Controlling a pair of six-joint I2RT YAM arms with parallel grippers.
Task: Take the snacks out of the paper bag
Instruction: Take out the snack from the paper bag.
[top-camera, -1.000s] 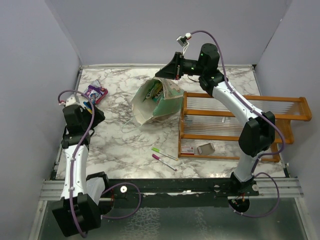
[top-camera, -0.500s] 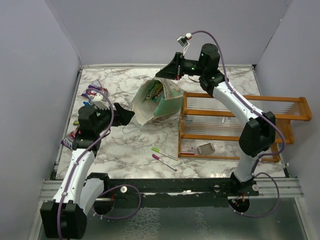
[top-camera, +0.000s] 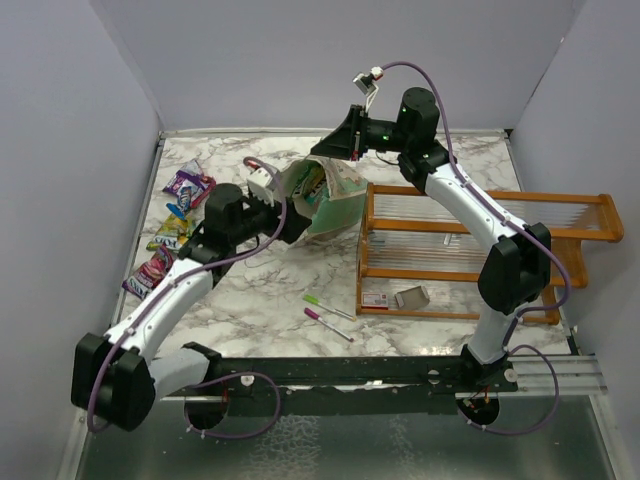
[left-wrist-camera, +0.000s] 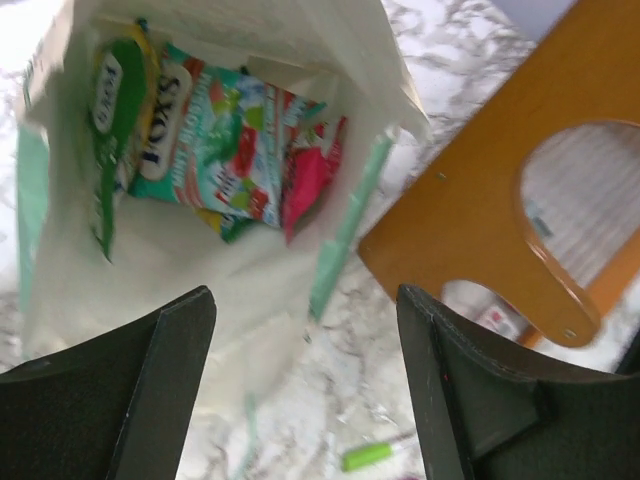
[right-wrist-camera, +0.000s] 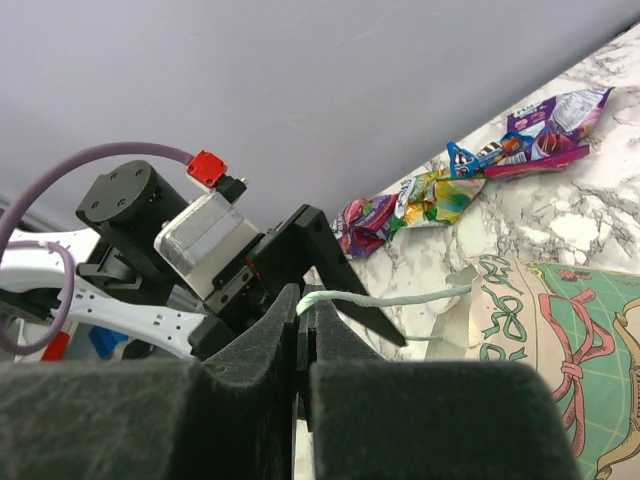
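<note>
The paper bag (top-camera: 330, 200) leans on the marble table, with its mouth toward the left. My right gripper (top-camera: 325, 148) is shut on its string handle (right-wrist-camera: 385, 298) above the bag (right-wrist-camera: 550, 330); the gripper (right-wrist-camera: 305, 312) also shows in the right wrist view. My left gripper (top-camera: 292, 222) is open and empty just at the bag's mouth. In the left wrist view its fingers (left-wrist-camera: 165, 385) frame the cream inside of the bag (left-wrist-camera: 150, 260). A green packet (left-wrist-camera: 118, 105), a teal Fox's packet (left-wrist-camera: 225, 150) and a pink one (left-wrist-camera: 310, 180) lie inside. Four snacks (top-camera: 188, 185) (top-camera: 172, 232) (top-camera: 150, 270) lie at the table's left.
The orange wooden rack (top-camera: 480, 250) stands right of the bag and holds a small card (top-camera: 375, 298) and a grey box (top-camera: 412, 296). A green pen (top-camera: 328, 305) and a pink pen (top-camera: 328, 324) lie in front of the bag. Grey walls close in the table.
My left arm has swung from the snacks at the table's left edge across to the bag's mouth. The right gripper has stayed still on the handle.
</note>
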